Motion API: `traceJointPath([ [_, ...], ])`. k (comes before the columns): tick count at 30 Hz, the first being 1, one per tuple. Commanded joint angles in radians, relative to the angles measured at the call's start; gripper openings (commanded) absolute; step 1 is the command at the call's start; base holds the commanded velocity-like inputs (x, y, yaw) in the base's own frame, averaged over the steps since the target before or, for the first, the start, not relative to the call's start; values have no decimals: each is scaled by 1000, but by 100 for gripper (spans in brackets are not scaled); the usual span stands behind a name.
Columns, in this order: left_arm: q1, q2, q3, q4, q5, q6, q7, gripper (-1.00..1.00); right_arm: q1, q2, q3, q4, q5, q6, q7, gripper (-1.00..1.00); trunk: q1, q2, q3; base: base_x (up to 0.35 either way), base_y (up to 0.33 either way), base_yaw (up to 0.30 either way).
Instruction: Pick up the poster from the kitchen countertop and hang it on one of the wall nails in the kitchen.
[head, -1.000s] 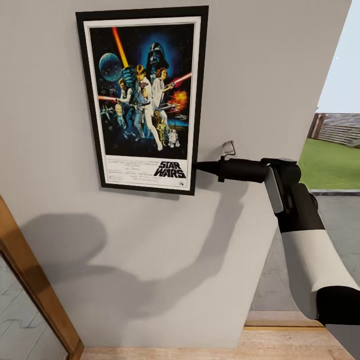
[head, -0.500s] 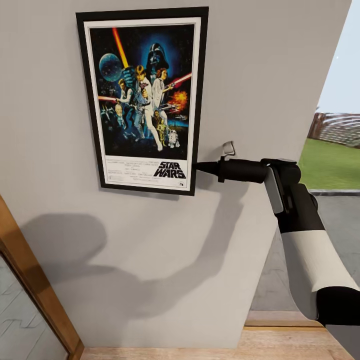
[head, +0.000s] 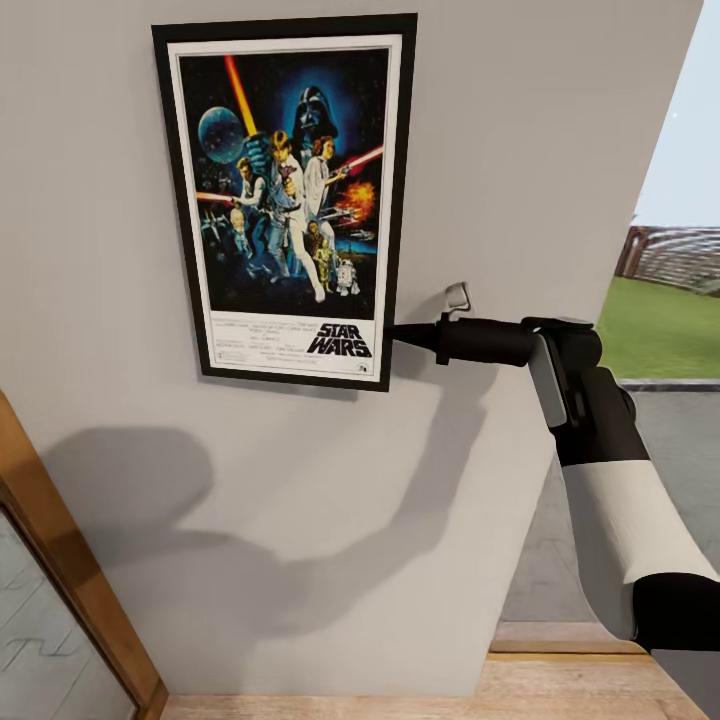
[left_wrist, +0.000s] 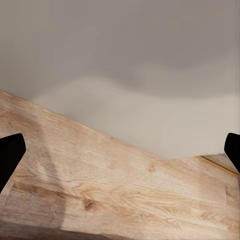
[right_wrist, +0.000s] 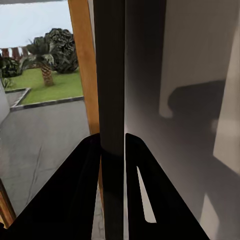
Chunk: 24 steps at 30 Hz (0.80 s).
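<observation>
1. We are at the hanging step: the poster (head: 285, 200) sits flat and upright against the pale grey wall (head: 520, 150), high in our head view, around 11 o'clock from the picture's centre.

2. Our right gripper (head: 400, 335) reaches in from 3 o'clock and pinches the frame's right edge near its lower corner. In the right wrist view the two dark fingers (right_wrist: 85, 190) close narrowly on the thin edge of the frame (right_wrist: 112, 75), so the jaws are holding the poster.

3. A small metal hook-like fitting (head: 457, 296) shows on the wall just above the gripper, at about 1 o'clock from it and beside the poster. We cannot tell whether the poster hangs from a nail; any nail behind the frame is hidden.

4. We judge that the next move calls for checking that the frame is carried by the wall, then parting the jaws and drawing the arm straight back toward 3 o'clock, without dragging the frame sideways. If it is not caught, releasing would likely drop it.

5. Our left gripper (left_wrist: 120, 150) looks down on a wooden floor (left_wrist: 115, 190) and the foot of the wall; its dark fingertips (left_wrist: 10, 155) sit at opposite edges of that view, so the jaws are wide with nothing between them.

6. Readable writing: "STAR WARS" in bold black outlined letters on the white strip (head: 340, 340) at the poster's bottom. The fine credits beside it are too small to read.
</observation>
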Motion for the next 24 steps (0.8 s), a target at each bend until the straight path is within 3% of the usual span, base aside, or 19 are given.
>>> traceJointPath([
  [1,-1,0,-8,1,6,-7,-2,100,-1,-1,1,1,4,3,0,-100,1,-2,-2,0,0,0],
  [13,-1,0,-8,1,6,-7,-2,100,3,-1,1,0,4,0,5,-100,1,-2,-2,0,0,0],
  [16,-1,0,-8,1,6,-7,-2,100,5,-2,0,1,3,-56,7,-100,1,-2,-2,0,0,0],
  [24,-1,0,-8,1,6,-7,-2,100,18,-2,0,1,2,-84,9,-100,1,-2,-2,0,0,0],
])
